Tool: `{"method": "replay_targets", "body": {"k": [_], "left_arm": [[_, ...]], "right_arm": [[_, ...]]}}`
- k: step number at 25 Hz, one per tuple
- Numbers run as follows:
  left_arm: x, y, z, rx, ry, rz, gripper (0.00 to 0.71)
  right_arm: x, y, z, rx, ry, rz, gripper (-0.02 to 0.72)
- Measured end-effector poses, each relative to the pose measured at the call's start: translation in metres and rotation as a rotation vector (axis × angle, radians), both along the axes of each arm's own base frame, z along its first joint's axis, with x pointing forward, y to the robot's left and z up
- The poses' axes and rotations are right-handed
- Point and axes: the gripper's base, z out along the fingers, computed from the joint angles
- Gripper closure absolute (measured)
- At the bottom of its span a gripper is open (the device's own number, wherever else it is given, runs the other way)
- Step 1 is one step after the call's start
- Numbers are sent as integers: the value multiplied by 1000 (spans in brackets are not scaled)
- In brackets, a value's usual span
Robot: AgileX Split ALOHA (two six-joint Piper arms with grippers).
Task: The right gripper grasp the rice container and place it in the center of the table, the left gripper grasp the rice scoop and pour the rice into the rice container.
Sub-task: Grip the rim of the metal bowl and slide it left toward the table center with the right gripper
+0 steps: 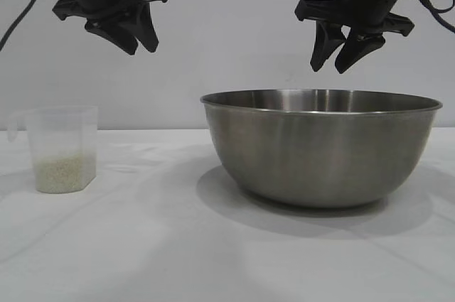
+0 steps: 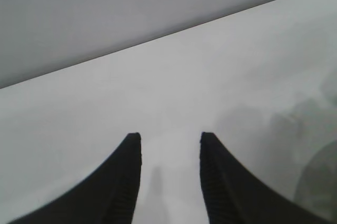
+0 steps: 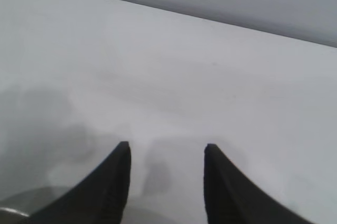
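Note:
The rice container (image 1: 321, 148), a large steel bowl, stands on the white table (image 1: 163, 245) right of centre. High over its far rim hangs my right gripper (image 1: 333, 67), open and empty; its wrist view catches a sliver of the bowl's rim (image 3: 10, 211). At the left stands the rice scoop (image 1: 60, 147), a clear plastic cup with a shallow layer of rice (image 1: 62, 173) in its bottom. My left gripper (image 1: 142, 50) hovers high above and to the right of the cup, open and holding nothing. In the left wrist view that gripper (image 2: 170, 138) has only bare table between its fingers.
A plain grey wall rises behind the table. White tabletop lies between the cup and the bowl and in front of both.

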Motion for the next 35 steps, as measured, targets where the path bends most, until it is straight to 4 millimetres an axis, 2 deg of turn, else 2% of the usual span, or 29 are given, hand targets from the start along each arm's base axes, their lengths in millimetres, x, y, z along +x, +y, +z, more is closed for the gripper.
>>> {"method": "replay_targets", "body": {"k": [14,20,23,28,35], "left_arm": [[0,0,0,0,-1,1,485],[0,0,0,1,-2,2,485],[0,0,-1,0,4,-2,485],[-1,0,-1,-1,9,-6,485],[-1,-1,-1,-1,12,-8,485]], "right_arm": [[0,1,1,0,11,7,444],[-8,2,-2,19,109,15,444],[-17,1,10,14,141,36,444],[-33,-6,37,-32,170,53,444],[-48,-32,33,-84,402,9,444]]}}
